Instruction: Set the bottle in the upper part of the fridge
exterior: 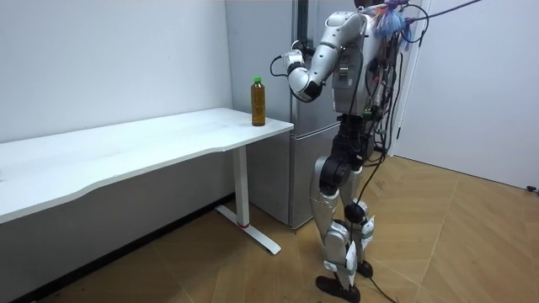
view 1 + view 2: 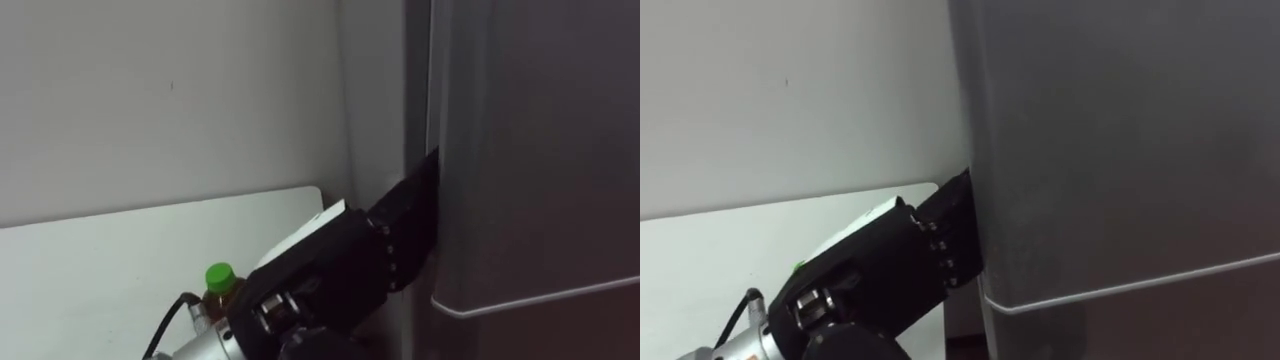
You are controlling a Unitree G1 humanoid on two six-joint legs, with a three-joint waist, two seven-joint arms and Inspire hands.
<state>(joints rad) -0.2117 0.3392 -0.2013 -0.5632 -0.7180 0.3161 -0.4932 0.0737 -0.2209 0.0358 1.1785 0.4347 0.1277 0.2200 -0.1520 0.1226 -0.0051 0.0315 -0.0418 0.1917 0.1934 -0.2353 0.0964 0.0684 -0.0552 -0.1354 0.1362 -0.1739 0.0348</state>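
Status: early stage, nothing yet delivered. Your robot stands facing the refrigerator, just beside the end of the white table (image 1: 152, 143).

- The bottle (image 2: 221, 287), amber with a green cap, stands upright on the table near the end edge beside the refrigerator. No hand is on it.
- The upper fridge door (image 2: 530, 150) appears slightly ajar; the seam to the lower door (image 2: 560, 330) runs unbroken below it.
- The left hand (image 2: 345, 265) is raised and extended to the left edge of that door. Its fingers reach into the gap at the door's side and are hidden there, so you cannot tell whether they are curled round the edge or lying straight.

Assessment: the step in hand looks like opening the door. Outstanding: swing the door open, pick the bottle off the table, set it inside the upper compartment.
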